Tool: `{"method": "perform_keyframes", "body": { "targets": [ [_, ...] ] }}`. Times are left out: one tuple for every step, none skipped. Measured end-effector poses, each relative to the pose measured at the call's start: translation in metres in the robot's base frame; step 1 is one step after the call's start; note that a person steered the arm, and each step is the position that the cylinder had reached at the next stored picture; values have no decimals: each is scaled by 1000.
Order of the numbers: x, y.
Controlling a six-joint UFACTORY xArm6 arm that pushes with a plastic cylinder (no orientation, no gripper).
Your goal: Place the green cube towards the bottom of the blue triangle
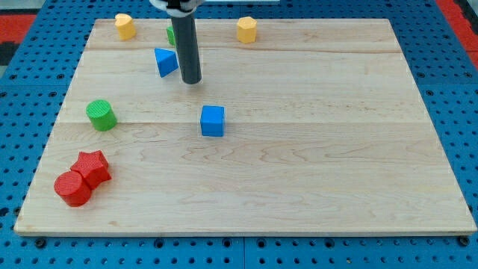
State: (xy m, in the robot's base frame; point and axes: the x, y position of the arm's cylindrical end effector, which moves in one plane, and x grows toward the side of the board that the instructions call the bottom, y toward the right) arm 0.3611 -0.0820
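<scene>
Camera view, placing everything w/ ref to the blue triangle: it sits near the view's top-left of the wooden desk. My tip is just to its right and a bit lower, close but apparently not touching. No claw on this rig, only the straight rod, so nothing to open or close.

The green cube is just above the triangle, towards the view's top, mostly hidden behind the rod; only a green sliver shows, so shape can't be confirmed.

Also on the desk: green cylinder below-left of the triangle, blue cube below-right.

Handling, as a judgement: the green block looks small, light, rigid, prob. slides easily on smooth wood. No grasp possible; push on a flat side face, centred, or it'll likely spin off. It needs routing round the triangle to its lower side.
</scene>
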Motion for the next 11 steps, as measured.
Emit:
{"method": "perform_keyframes", "body": {
  "targets": [
    [1, 52],
    [53, 75],
    [79, 80],
    [105, 12],
    [108, -16],
    [114, -20],
    [89, -37],
    [94, -49],
    [100, -69],
    [66, -100],
    [49, -88]
  ]
}}
